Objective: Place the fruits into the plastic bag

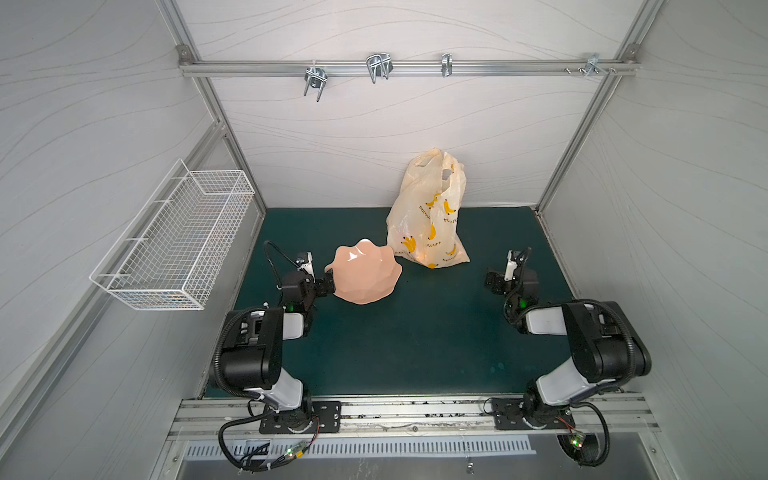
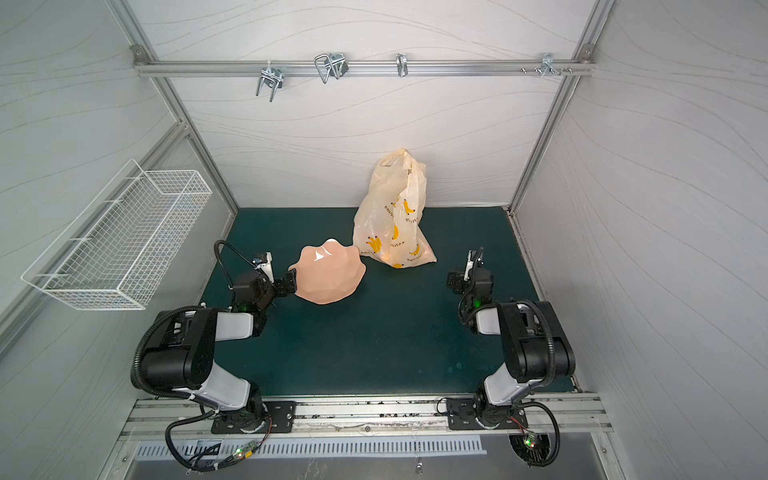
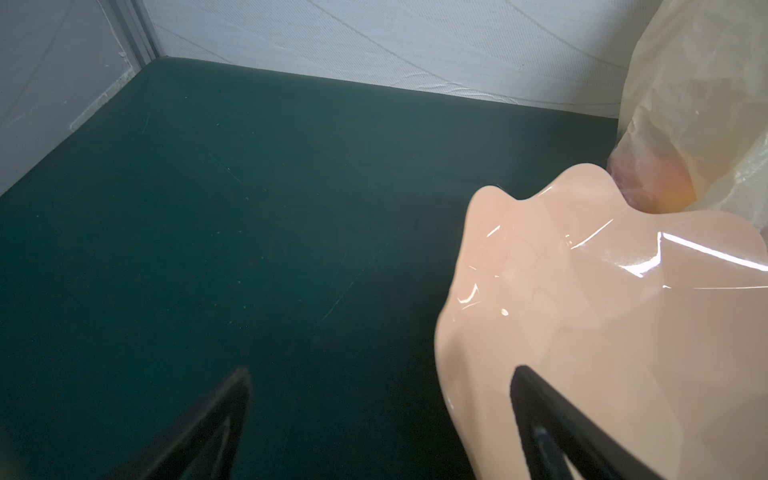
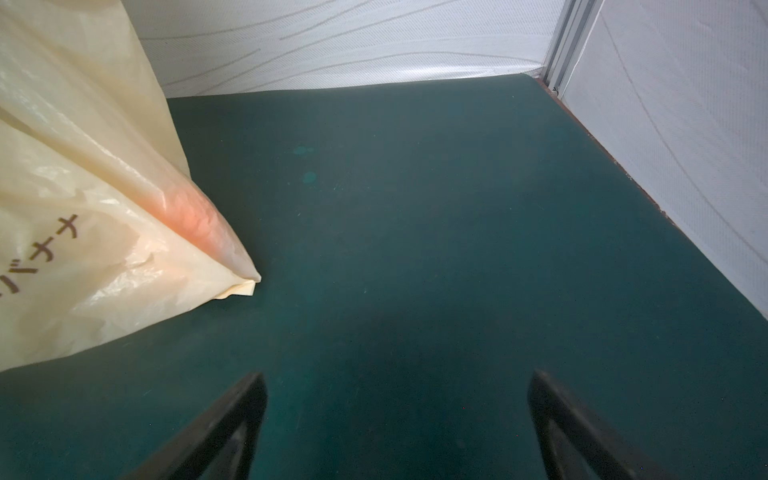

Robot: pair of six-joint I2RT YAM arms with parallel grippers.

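The plastic bag stands upright at the back of the green mat, cream with banana prints and its handles up. No loose fruits show in any view. Blurred red-orange fruits glow through its thin bottom corners. The empty pink wavy bowl sits left of the bag. My left gripper is open at the bowl's left side, with one finger overlapping its outer wall. My right gripper is open over bare mat, right of the bag.
A white wire basket hangs on the left wall. Metal hooks hang from the rail high on the back wall. Walls close in the green mat on three sides. Both arm bases sit at the front edge.
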